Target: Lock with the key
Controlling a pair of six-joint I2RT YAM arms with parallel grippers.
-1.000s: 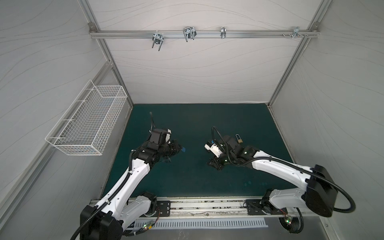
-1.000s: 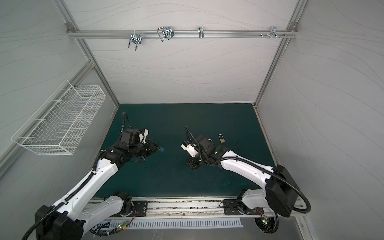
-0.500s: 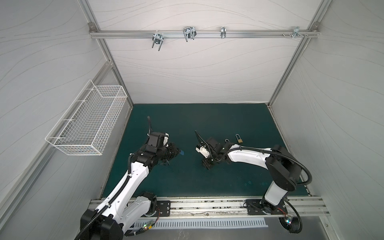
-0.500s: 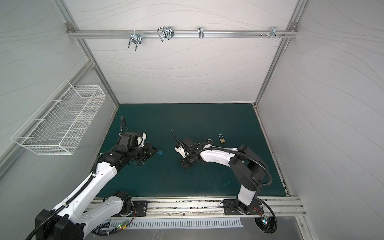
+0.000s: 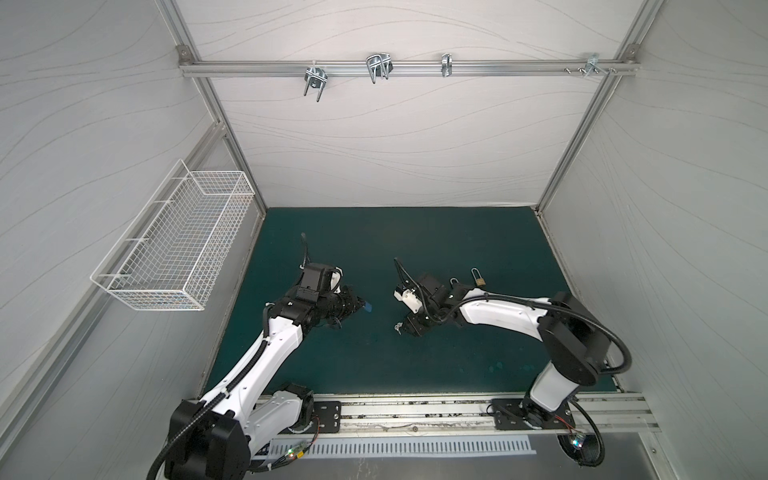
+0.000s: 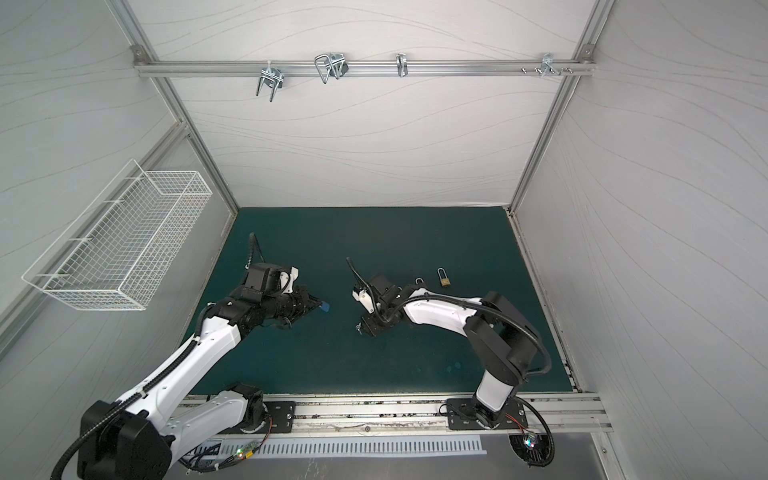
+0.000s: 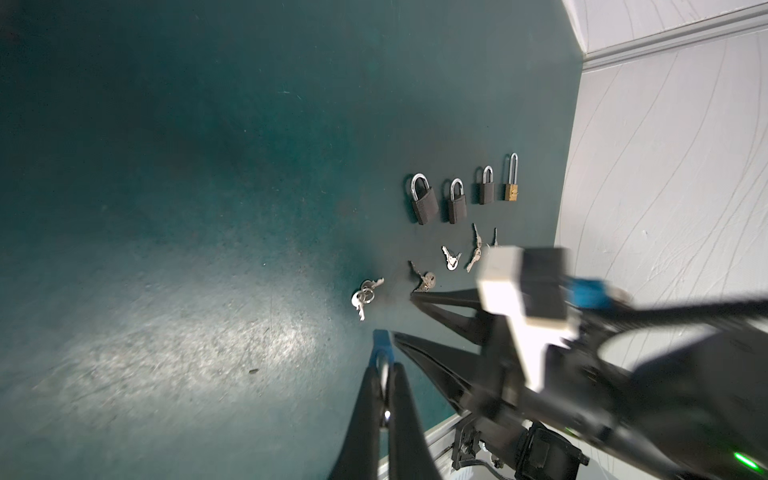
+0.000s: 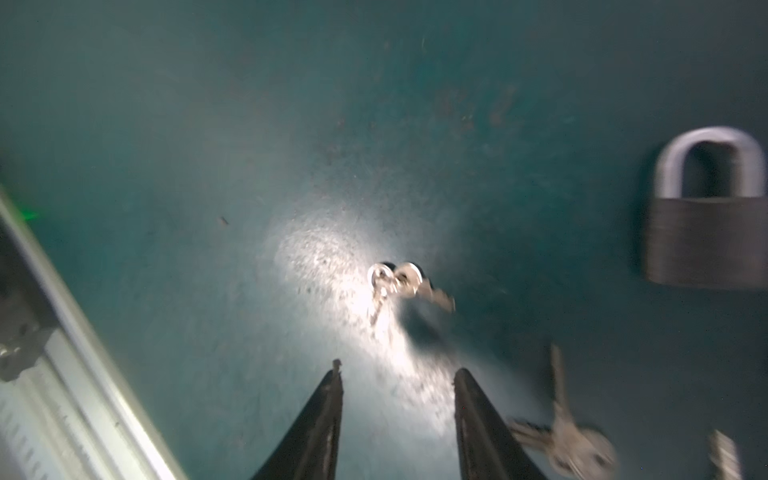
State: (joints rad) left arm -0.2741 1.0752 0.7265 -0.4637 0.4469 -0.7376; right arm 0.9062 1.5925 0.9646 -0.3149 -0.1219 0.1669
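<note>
The left end effector (image 7: 384, 376) is closed on a small blue item (image 7: 381, 341), with a silver loop pinched between its fingers. What the item is I cannot tell. In both top views it hovers over the left half of the green surface (image 5: 415, 241), pointing toward the middle.

The right end effector (image 8: 399, 372) is open, its jaws apart and empty, low over the surface near the middle. A ring of keys (image 8: 399, 286) lies flat on the surface just beyond its fingertips, apart from them.

Four padlocks lie in a row on the right half of the surface. Three are dark padlocks (image 7: 424, 201), and at the end nearest the right wall is a brass padlock (image 7: 511, 185) with a long shackle. The dark one closest to the right end effector shows both shackle legs meeting its body, though that view is blurred. Four more key sets (image 7: 451, 257) lie in front of the row, toward the robot's base. In both top views the right arm hides most of them.
</note>
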